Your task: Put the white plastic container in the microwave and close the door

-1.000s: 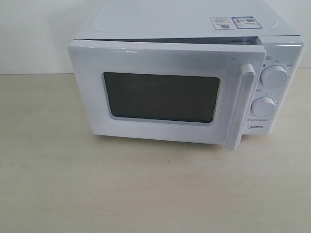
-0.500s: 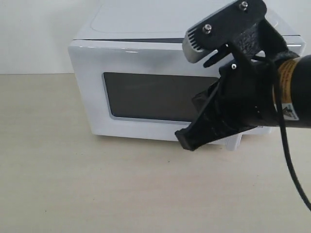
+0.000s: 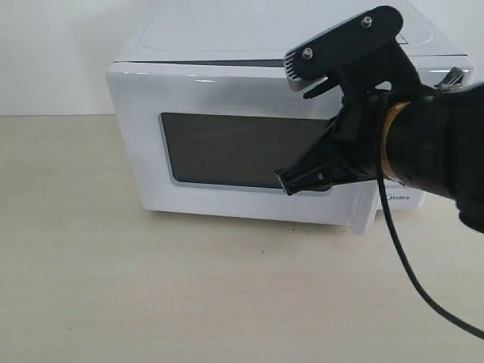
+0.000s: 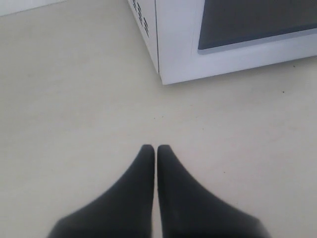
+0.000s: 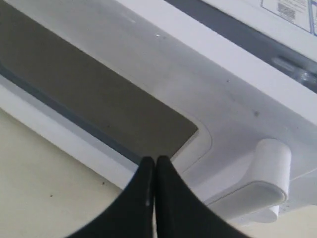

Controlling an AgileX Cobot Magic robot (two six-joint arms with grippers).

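Pale desk [image 3: 113, 302] and bare white wall are forming the setting, with the microwave [image 3: 227, 30] resting toward the back of the desk. Its door [image 3: 136, 136] is being shown swung almost flat against the body, though a thin dark seam is being shown along its top edge, so full latching cannot be confirmed. The white plastic container is not being seen anywhere on the desk. It is being judged to sit inside, yet nothing can be made out through the dark window [image 3: 227, 151]. The right hand [image 3: 287, 181] is being held empty, fingers pressed together, just in front of the door's face by the window's lower corner and near the handle [image 5: 270, 168]. The left hand [image 4: 152, 148] is likewise being held with fingers together, gripping nothing, over bare desk off the microwave's front corner. For the closing to be done well, the push is best applied with the joined fingertips on the handle side, away from the hinge, squarely and steadily, so that the latch is caught without the microwave being shoved backward.
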